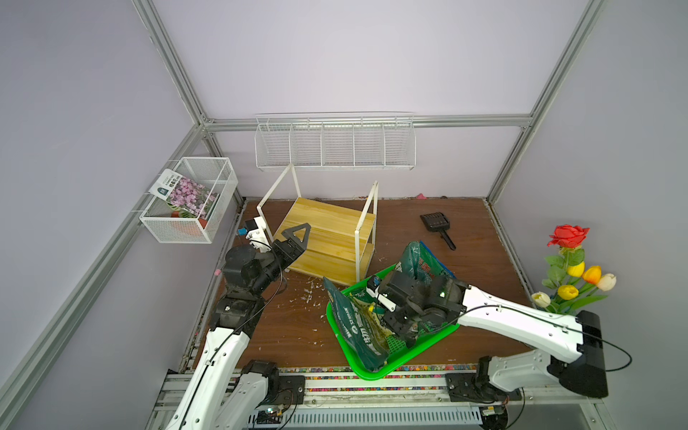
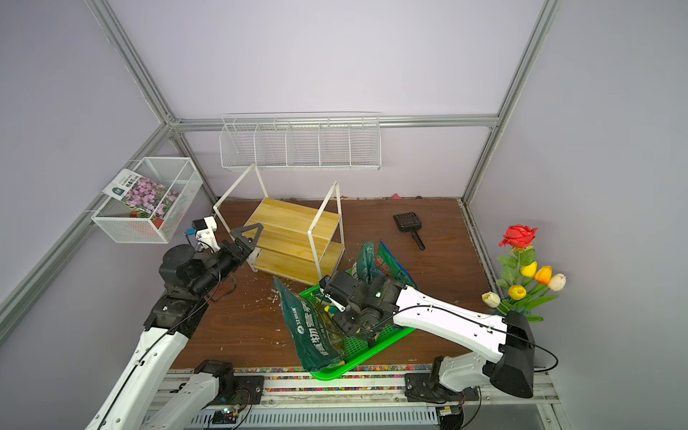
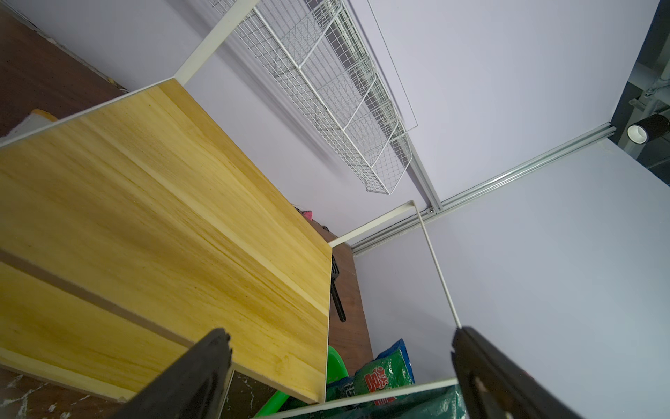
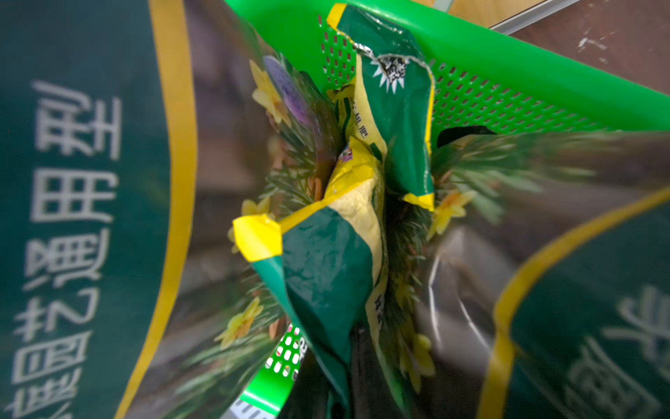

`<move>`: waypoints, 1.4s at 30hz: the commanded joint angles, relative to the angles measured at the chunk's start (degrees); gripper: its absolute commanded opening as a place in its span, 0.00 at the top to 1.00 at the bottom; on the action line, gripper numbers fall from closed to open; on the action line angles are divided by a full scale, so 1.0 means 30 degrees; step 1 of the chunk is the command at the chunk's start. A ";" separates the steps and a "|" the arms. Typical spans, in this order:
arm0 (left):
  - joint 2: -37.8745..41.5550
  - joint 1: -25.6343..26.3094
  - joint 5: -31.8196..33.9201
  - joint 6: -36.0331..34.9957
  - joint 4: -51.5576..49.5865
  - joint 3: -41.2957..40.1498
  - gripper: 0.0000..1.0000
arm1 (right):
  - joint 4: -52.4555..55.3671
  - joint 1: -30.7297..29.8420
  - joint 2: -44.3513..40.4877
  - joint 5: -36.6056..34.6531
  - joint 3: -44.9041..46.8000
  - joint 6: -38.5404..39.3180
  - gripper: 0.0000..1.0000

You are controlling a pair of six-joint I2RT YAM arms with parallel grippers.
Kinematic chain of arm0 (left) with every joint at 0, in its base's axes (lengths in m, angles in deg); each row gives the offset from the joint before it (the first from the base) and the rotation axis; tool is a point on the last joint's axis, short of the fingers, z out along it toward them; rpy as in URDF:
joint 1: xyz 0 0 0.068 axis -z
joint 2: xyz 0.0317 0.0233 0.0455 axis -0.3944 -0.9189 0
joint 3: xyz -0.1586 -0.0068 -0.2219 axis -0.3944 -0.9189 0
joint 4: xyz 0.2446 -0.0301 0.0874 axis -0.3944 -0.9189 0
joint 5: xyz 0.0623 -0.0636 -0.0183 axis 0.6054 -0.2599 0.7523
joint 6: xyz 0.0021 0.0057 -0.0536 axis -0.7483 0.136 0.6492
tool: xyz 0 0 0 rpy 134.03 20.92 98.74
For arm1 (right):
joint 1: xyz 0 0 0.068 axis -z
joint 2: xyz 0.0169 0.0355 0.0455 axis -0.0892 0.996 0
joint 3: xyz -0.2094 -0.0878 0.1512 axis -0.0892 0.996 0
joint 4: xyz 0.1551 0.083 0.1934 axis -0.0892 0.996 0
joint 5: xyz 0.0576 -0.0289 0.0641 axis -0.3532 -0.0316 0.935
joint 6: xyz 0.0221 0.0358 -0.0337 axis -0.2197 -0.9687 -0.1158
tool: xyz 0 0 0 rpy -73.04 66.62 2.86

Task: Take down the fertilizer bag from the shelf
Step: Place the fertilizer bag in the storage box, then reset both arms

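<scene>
- The shelf stands askew on the tabletop, near the back wall.
- The left fingers are spread wide at the shelf's left end and hold nothing.
- A big bag, dark green, is in the green basket in front of the shelf and leans over its left rim.
- A second bag stands at the basket's far side; the small fertilizer bag lies crumpled between them.
- The right fingers are hidden among the bags. They are closed narrow and pinch the fertilizer bag.
</scene>
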State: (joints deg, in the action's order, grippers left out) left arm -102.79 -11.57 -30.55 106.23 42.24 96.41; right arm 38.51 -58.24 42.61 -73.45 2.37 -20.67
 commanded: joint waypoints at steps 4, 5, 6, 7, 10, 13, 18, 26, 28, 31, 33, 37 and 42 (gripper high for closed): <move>0.0277 -0.0005 0.0297 -0.0504 -0.0278 -0.0235 0.00 | -0.1390 0.0315 -0.0222 0.0985 -0.0187 0.0680 0.83; 0.0311 0.0001 0.0344 -0.0512 -0.0309 -0.0230 0.00 | -0.1319 0.0313 -0.0372 0.0865 -0.0416 0.0775 0.79; 0.0308 0.0023 0.0383 -0.0543 -0.0328 -0.0221 0.01 | -0.1260 0.0301 -0.0564 0.0740 -0.0633 0.0848 0.78; 0.0332 0.0006 0.0424 -0.0596 -0.0315 -0.0243 0.01 | -0.1242 0.0305 -0.0740 0.0607 -0.0799 0.0922 0.77; 0.0357 0.0024 0.0509 -0.0526 -0.0343 -0.0273 0.01 | -0.1399 0.0327 -0.1548 0.0122 -0.1285 0.1267 0.74; 0.0348 0.0014 0.0542 -0.0603 -0.0337 -0.0279 0.01 | -0.1340 0.0561 -0.2374 -0.0162 -0.2115 0.1629 0.70; 0.0262 0.0036 0.0722 -0.0940 -0.0425 -0.0074 0.00 | -0.1622 0.1578 -0.3652 -0.0825 -0.3391 0.2252 0.62; 0.0170 -0.0011 0.1270 -0.1806 -0.0929 0.0385 0.01 | -0.2888 0.5637 -0.4070 -0.3230 -0.4397 0.2325 0.59; 0.0152 -0.0013 0.1546 -0.2154 -0.1086 0.0414 0.00 | -0.3577 0.6874 -0.4060 -0.3758 -0.4490 0.2042 0.55; 0.0103 -0.0003 0.2193 -0.2908 -0.1303 0.0469 0.01 | -0.4331 0.9071 -0.3679 -0.3663 -0.4498 0.1662 0.55; 0.0047 -0.0020 0.2635 -0.3376 -0.1538 0.0520 0.01 | -0.4493 1.0343 -0.3218 -0.3729 -0.4520 0.1333 0.55; -0.0135 -0.0635 0.3182 -0.4326 -0.2034 0.0586 0.00 | -0.5228 1.2480 -0.2435 -0.4417 -0.3704 0.1085 0.53; -0.0050 -0.2148 0.3865 -0.5977 -0.2079 -0.0070 0.00 | -0.7635 1.5227 -0.2137 -0.5740 -0.0975 0.0587 0.47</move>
State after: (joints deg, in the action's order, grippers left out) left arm -103.20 -16.38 -21.63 93.40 36.76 96.54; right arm 20.11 -15.92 35.51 -87.33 -3.88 -17.09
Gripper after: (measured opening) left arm 0.995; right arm 0.524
